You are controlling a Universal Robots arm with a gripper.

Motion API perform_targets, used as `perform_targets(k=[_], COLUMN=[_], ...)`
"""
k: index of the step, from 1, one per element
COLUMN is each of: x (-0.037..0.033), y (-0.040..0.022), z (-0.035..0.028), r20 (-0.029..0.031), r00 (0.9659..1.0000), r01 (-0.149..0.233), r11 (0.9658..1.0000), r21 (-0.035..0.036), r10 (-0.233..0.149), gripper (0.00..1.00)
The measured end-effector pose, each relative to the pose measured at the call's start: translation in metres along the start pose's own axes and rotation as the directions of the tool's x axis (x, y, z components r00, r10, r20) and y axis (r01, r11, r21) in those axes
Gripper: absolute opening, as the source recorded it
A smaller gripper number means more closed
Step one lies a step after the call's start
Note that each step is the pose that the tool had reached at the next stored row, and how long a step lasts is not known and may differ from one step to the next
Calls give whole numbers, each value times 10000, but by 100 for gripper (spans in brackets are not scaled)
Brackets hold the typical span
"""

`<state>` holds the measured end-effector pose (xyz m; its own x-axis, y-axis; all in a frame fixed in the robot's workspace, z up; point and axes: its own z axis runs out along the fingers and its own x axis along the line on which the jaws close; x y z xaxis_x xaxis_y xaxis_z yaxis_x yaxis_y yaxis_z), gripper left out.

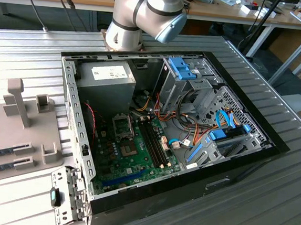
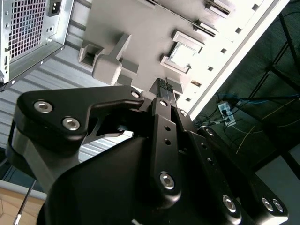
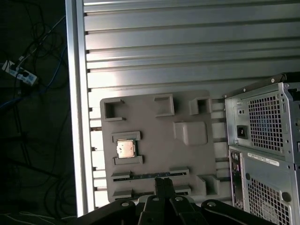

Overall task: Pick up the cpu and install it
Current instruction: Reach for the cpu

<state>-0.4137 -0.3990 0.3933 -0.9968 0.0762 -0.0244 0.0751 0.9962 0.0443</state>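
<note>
Arm (image 1: 143,12): cut off by the top edge of the exterior view, with just the grey joints and a blue cap in frame.

Grey fixture plate (image 1: 17,132) lies on the ribbed metal worktop (image 1: 269,196). It is to the exterior view's left of the open computer case (image 1: 165,129). Its left part runs off that view's edge.

Inside the case:
- The grey power-supply box (image 1: 104,82) sits at the far end.
- The green motherboard (image 1: 130,161) is below it.
- The socket frame (image 1: 123,126) is small and dark, and it is hard to tell whether it stands raised or flat.
- Drive cages and cable bundles cover the case's right half.

End effector (image 3: 163,180): in both wrist views the black fingers meet at their tips, clenched on nothing. Its body blocks much of the second wrist view and the plate's nearer edge. The tips sit over the plate beside a long narrow slot (image 3: 140,175) that holds a dark strip. The tips partly hide this strip. The tips are high above the plate.

The cpu (image 3: 125,149):
- It is a small flat square with a pale silvery top that catches the light and a slightly darker rim.
- It lies flat on the fixture plate, seated between two low grey brackets.
- It is apart from the fingertips and untouched.
- It is outside the case, whose perforated rear panel (image 3: 265,126) stands just beside the plate.
- Surface markings are too small to make out.
</note>
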Motion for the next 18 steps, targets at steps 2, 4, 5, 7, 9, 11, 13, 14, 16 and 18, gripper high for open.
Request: perform_targets(k=[2, 4, 5, 7, 9, 11, 13, 14, 16, 18], x=[15, 30, 42, 67, 88, 108, 134, 141, 154, 170], y=[-1, -2, -3, -5, -7, -8, -10, -11, -12, -13], z=[0, -1, -1, -2, -2, -3, -4, -4, -4, -5], r20=[1, 0, 0, 0, 0, 0, 0, 0, 1, 0], r00=[10000, 10000, 10000, 10000, 10000, 10000, 10000, 10000, 10000, 10000], r01=[0, 0, 0, 0, 0, 0, 0, 0, 0, 0], r11=[10000, 10000, 10000, 10000, 10000, 10000, 10000, 10000, 10000, 10000], r21=[-1, 0, -1, 0, -1, -1, 0, 0, -1, 0], r10=[0, 0, 0, 0, 0, 0, 0, 0, 0, 0], gripper=[11, 11, 11, 11, 11, 11, 11, 11, 11, 11])
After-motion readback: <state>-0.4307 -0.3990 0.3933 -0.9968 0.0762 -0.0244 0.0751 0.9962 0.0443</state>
